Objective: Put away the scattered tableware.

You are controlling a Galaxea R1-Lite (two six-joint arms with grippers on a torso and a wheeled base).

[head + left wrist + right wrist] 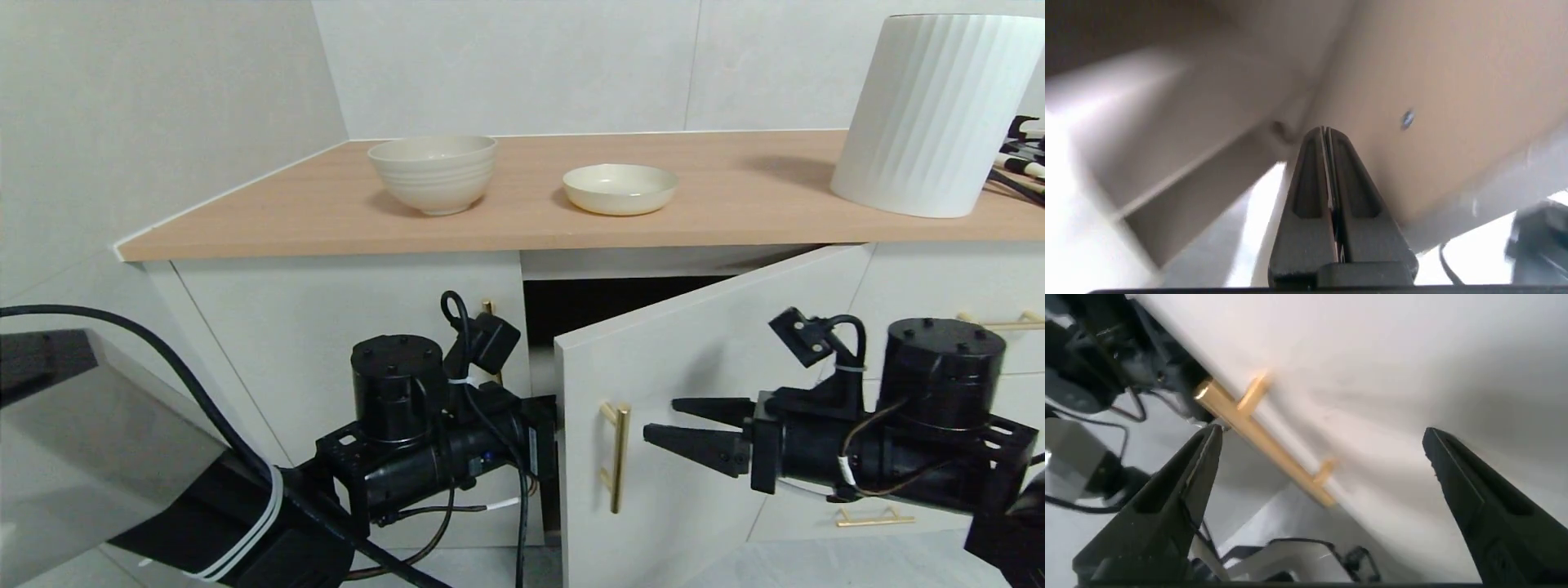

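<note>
Two pieces of tableware stand on the wooden counter [326, 212]: a ribbed cream bowl [433, 172] and, to its right, a shallow cream dish [620, 188]. Below them a white cabinet door [694, 384] stands partly open. My left gripper [545, 426] is low at the door's free edge, its tips hidden behind it. In the left wrist view the left gripper [1324, 135] is shut with nothing in it, close to the door's inner face [1454, 98]. My right gripper [660, 418] is open just right of the gold handle [615, 457]. The handle [1266, 437] lies just beyond the right gripper's [1321, 437] spread fingers, untouched.
A tall white ribbed cylinder [939, 114] stands at the counter's right end, with dark utensils [1020, 163] behind it. More gold handles [1004, 322] mark the drawers to the right. The cabinet opening [604, 306] is dark. A grey surface [90, 457] sits low on the left.
</note>
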